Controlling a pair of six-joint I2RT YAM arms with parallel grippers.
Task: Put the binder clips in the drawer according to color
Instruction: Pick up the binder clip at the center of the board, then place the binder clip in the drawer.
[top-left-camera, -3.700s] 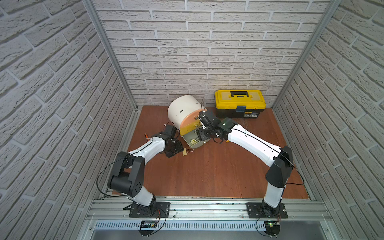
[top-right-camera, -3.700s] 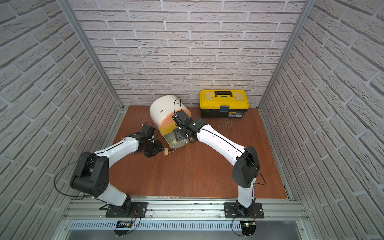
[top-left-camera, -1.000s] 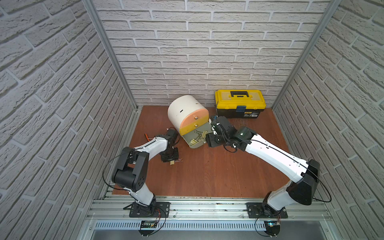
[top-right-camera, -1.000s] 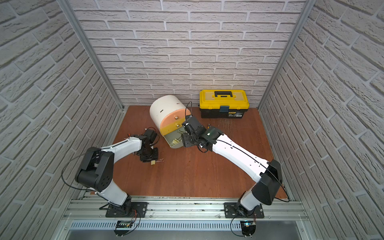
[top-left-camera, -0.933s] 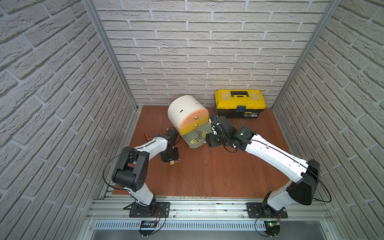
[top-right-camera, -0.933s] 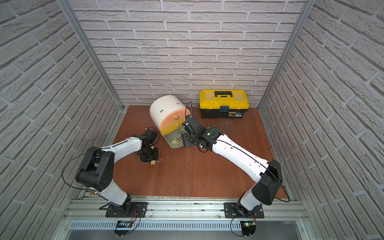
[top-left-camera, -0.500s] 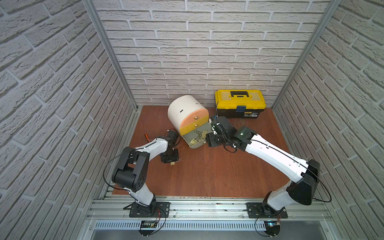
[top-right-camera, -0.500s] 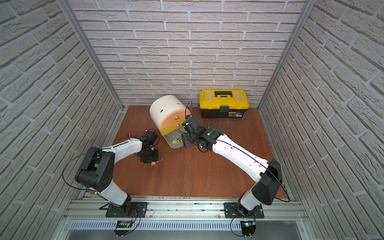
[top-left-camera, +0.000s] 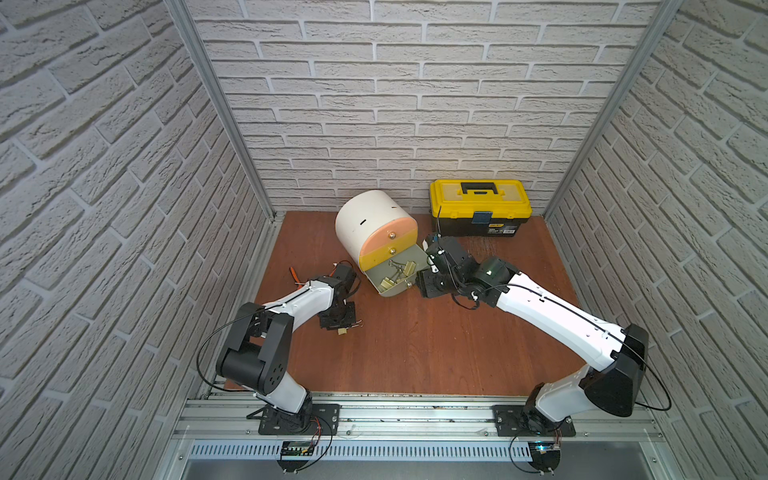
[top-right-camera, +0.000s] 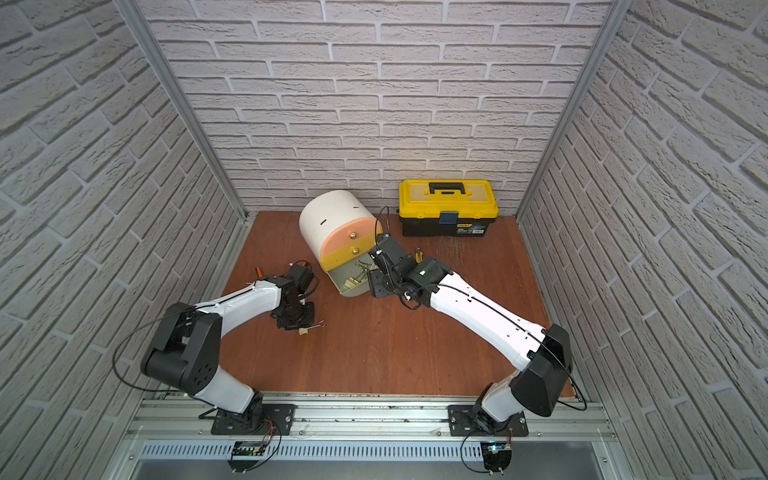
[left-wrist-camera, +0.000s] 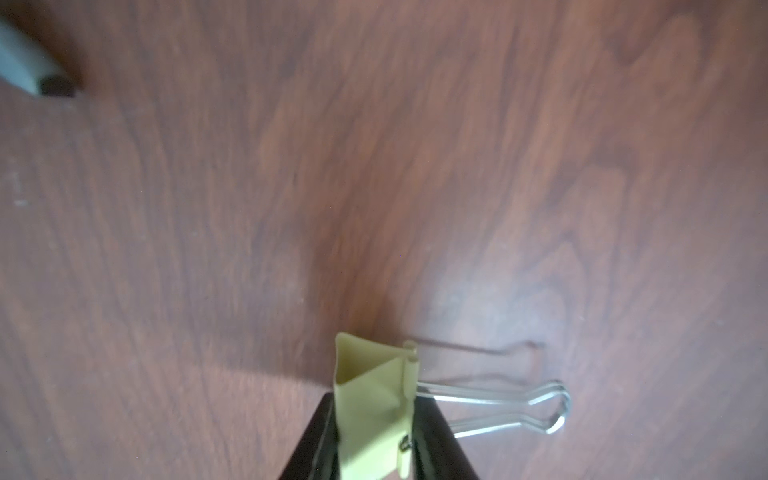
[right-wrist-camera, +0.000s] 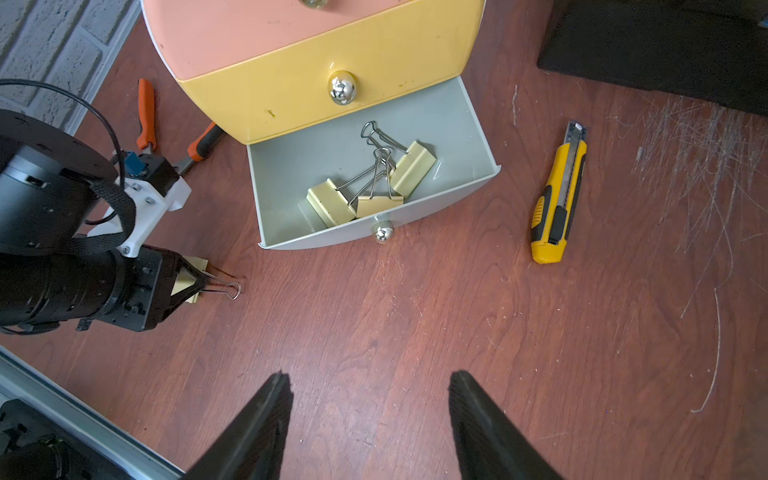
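The drawer (top-left-camera: 370, 224) is a white barrel cabinet at the back with peach and yellow fronts shut. Its bottom grey tray (right-wrist-camera: 478, 124) is pulled out and holds three pale yellow binder clips (right-wrist-camera: 365, 187). A fourth pale yellow binder clip (left-wrist-camera: 365, 374) sits at the wooden floor left of the cabinet, silver handles sticking out sideways. My left gripper (left-wrist-camera: 374, 397) is shut on its body, as both top views (top-left-camera: 343, 331) (top-right-camera: 304, 331) and the right wrist view (right-wrist-camera: 191, 286) show. My right gripper (right-wrist-camera: 369, 376) is open and holds nothing, just right of the tray's front (top-left-camera: 428, 282).
A yellow-and-black toolbox (top-left-camera: 480, 205) stands at the back wall right of the cabinet. A yellow utility knife (right-wrist-camera: 557, 199) lies on the floor beside the open tray. Orange-handled pliers (right-wrist-camera: 145, 112) lie left of the cabinet near the wall. Brick walls enclose three sides.
My left gripper's jaws have closed on the yellow clip on the floor. My right gripper, earlier at the open tray, has backed off to its right and is still moving.
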